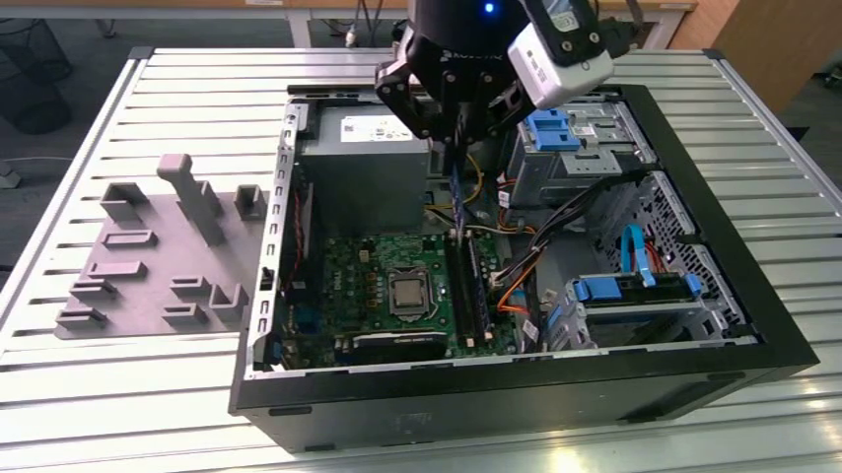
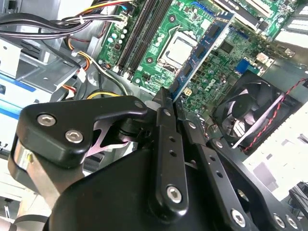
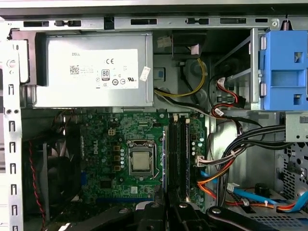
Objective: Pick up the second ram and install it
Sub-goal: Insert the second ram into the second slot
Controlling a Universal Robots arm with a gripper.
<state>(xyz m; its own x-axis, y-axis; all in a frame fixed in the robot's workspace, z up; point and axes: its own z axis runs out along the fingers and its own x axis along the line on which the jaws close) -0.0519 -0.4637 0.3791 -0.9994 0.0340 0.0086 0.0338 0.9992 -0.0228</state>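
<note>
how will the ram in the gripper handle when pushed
The second ram looks thin and flat: probably light, stiff edgewise, yet fragile if bent. Gripped at one end by the gripper, it may tilt when pushed.

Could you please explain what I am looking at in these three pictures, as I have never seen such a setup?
This is one robot arm working over an open computer case that lies on a slatted metal table. The exterior view comes from a camera off the arm. Both wrist views come from cameras riding on the arm, looking past its black fingers into the case at the green motherboard. The arm's pincer is closed on the second ram, a thin blue stick, which hangs upright over the inside of the case. Beside the case, on the exterior view's left, lies a grey holder tray.
</note>
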